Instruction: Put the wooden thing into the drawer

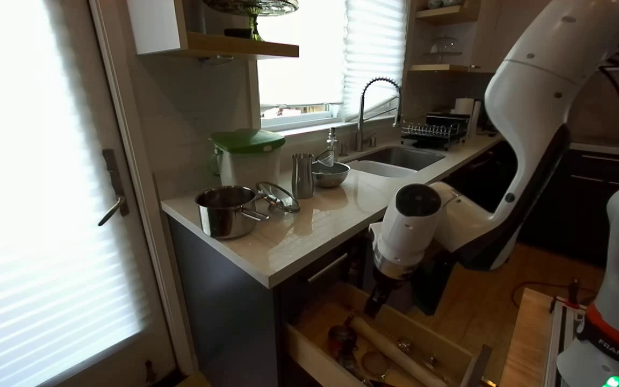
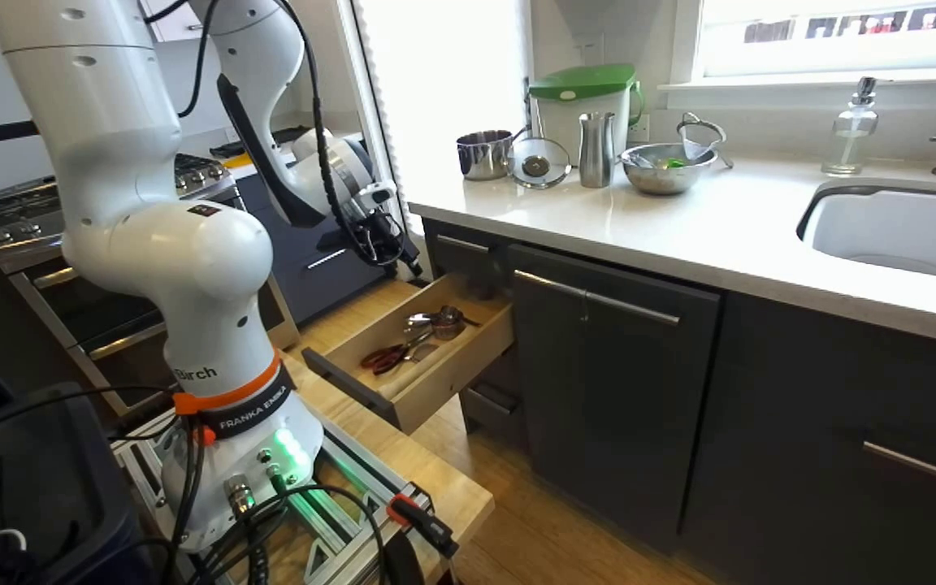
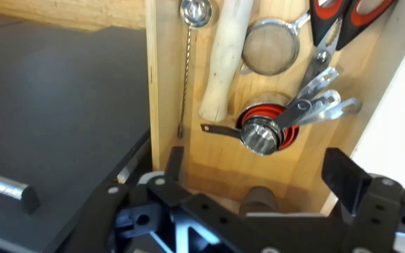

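Looking down through my wrist view, I find the wooden thing [image 3: 223, 63] inside the drawer [image 3: 152, 88], lying lengthwise on its pale floor, one end cut off by the top edge of my picture. Along one side of it runs a spoon [image 3: 187, 59] with a twisted stem; on the other sits a small round strainer [image 3: 270, 47]. Just past the wood's rounded end are nested measuring cups [image 3: 260, 137], metal and red; I can't tell whether the nearest handle touches it. Beyond the strainer lie red-and-black scissors [image 3: 323, 56], cup handles overlapping their blades. I have the gripper [image 3: 255, 151] over the drawer, well clear of the wood, spread wide apart. In both exterior views the drawer is pulled out below the counter [image 1: 266, 247], with the arm [image 1: 535, 86] bent down toward it. Up top, in an exterior view, I see a metal pot [image 1: 227, 215], a tilted glass lid [image 1: 278, 197], a steel pitcher [image 1: 303, 177], a metal bowl [image 1: 331, 176] and, behind them, a green-topped bin [image 1: 250, 166].
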Tool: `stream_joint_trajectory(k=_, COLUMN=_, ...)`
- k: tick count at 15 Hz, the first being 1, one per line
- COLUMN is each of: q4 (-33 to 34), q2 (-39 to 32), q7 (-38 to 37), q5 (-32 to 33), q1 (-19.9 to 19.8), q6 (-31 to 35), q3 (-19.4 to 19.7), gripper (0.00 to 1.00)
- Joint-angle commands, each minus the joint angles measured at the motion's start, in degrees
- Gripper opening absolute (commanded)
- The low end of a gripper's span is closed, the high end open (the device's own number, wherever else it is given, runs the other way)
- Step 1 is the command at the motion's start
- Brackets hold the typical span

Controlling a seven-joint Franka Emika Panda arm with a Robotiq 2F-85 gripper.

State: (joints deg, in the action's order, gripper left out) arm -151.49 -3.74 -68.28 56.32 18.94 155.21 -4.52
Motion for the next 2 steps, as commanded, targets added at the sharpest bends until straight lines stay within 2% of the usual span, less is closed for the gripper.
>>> stream_joint_trajectory(k=1, q4=-1.2, q2=3.3, q7=-1.6, q5=2.8, q1=0.1, q6=0.0, q3=-0.1, gripper=1.0)
stream_joint_trajectory(k=2, q4=-2.0, q2=5.5, q7=-2.0, q5=3.4, q1=0.1, q6=0.0, q3=-0.1, gripper=1.0)
